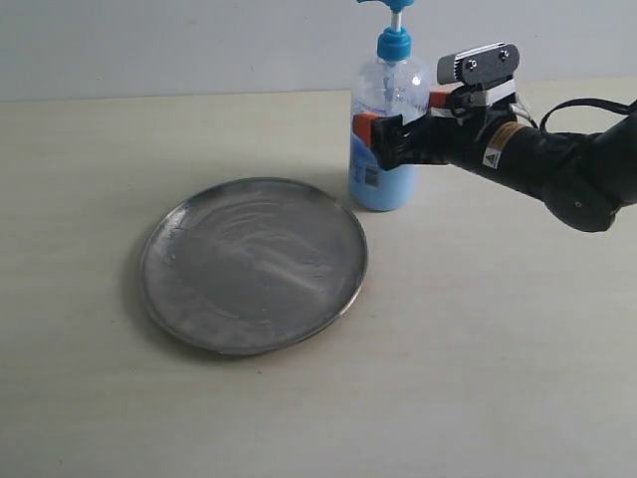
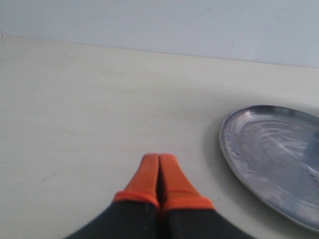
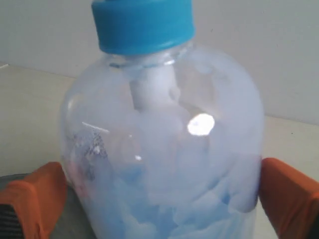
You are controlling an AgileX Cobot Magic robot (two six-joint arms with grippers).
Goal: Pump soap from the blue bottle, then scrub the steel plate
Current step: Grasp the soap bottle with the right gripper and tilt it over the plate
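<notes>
The blue bottle (image 1: 390, 90) stands upright on the table just behind the right rim of the steel plate (image 1: 254, 264); light-blue soap (image 1: 383, 191) fills its lower part. My right gripper (image 1: 380, 136) is open, level with the bottle's middle, one orange finger (image 3: 37, 196) on each side of the bottle (image 3: 164, 149). The blue collar (image 3: 142, 22) shows above. No soap covers the plate. My left gripper (image 2: 159, 162) is shut and empty, well above bare table beside the plate (image 2: 274, 154); it is out of the exterior view.
The pale table (image 1: 498, 349) spreads around the plate and bottle, and a grey wall (image 1: 199, 40) runs along its back edge. The right arm (image 1: 557, 164) reaches in from the right side.
</notes>
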